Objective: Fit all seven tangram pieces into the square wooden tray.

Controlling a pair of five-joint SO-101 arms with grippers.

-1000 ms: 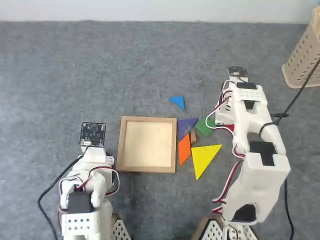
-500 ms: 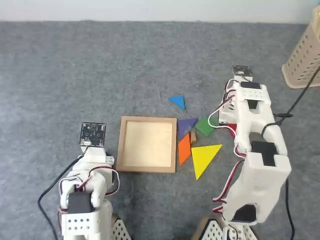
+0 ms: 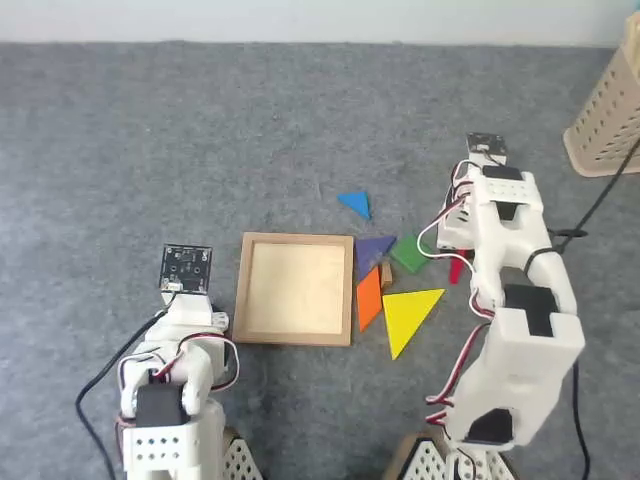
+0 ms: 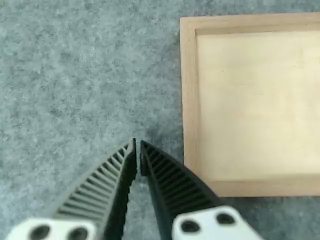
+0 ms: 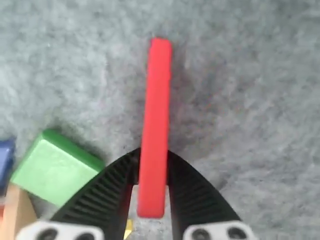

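Note:
The square wooden tray (image 3: 246, 300) lies bare on the grey carpet, its rim (image 4: 189, 105) beside my left gripper (image 4: 138, 145), which is shut over the carpet. My right gripper (image 5: 151, 157) is shut on a red piece (image 5: 156, 105), held on edge above the carpet; in the high view the red piece (image 3: 457, 270) peeks out by the right arm. To the tray's right lie the orange piece (image 3: 369, 297), yellow triangle (image 3: 407, 313), purple piece (image 3: 374, 246), green square (image 3: 408, 252), a small tan piece (image 3: 386, 273) and the blue triangle (image 3: 354, 204). The green square (image 5: 52, 167) sits close to the red piece.
A beige slatted basket (image 3: 608, 110) stands at the far right edge. Open carpet stretches behind and to the left of the tray. The left arm's base (image 3: 165, 420) is at the near left.
The right arm has shifted slightly right and the red piece now shows beside it, lifted off the carpet. The left arm has not moved.

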